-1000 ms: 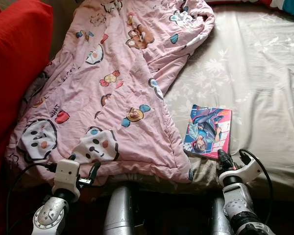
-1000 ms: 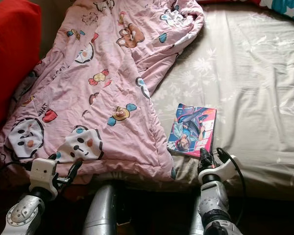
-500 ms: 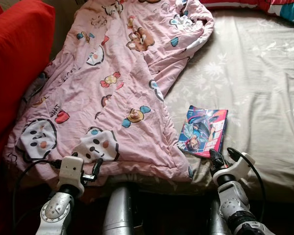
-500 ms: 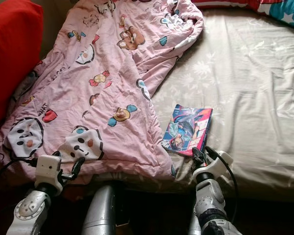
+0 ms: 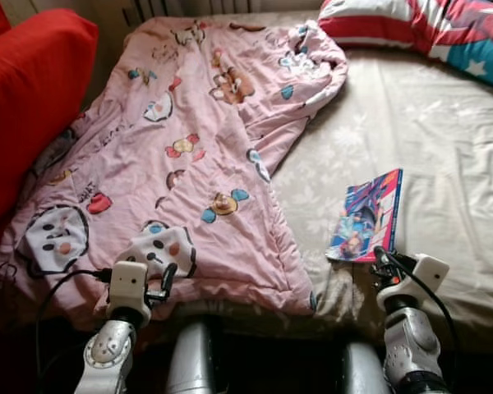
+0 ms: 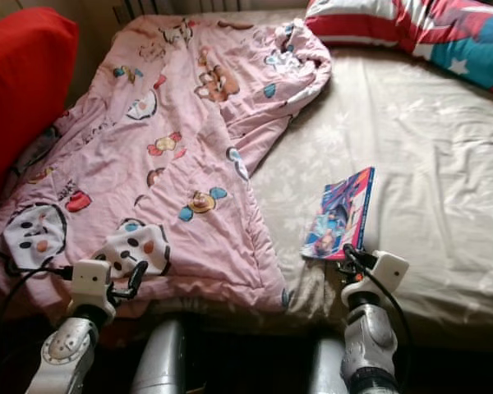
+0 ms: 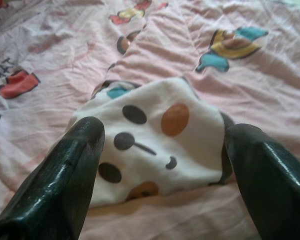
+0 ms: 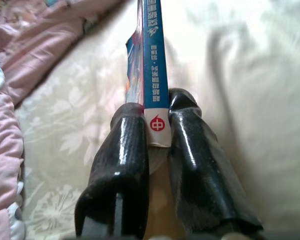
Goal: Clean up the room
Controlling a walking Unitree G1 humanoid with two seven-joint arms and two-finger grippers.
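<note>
We are clamping the comic book [image 5: 366, 217] by its near end in our right gripper [image 8: 157, 131], tilting it up on edge above the beige bedsheet [image 5: 444, 148] at about four o'clock. The right wrist view is showing its blue spine pinched between both fingers [image 8: 122, 165]; the head views are showing its cover. Our left gripper [image 7: 165, 165] is hovering spread open over the pink quilt [image 5: 181, 148] at seven o'clock.

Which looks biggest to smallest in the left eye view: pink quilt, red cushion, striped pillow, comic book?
1. pink quilt
2. red cushion, cut off by the frame edge
3. striped pillow, also cropped and farther away, so its rank against the cushion is unsure
4. comic book, pinched on edge by the right gripper
</note>
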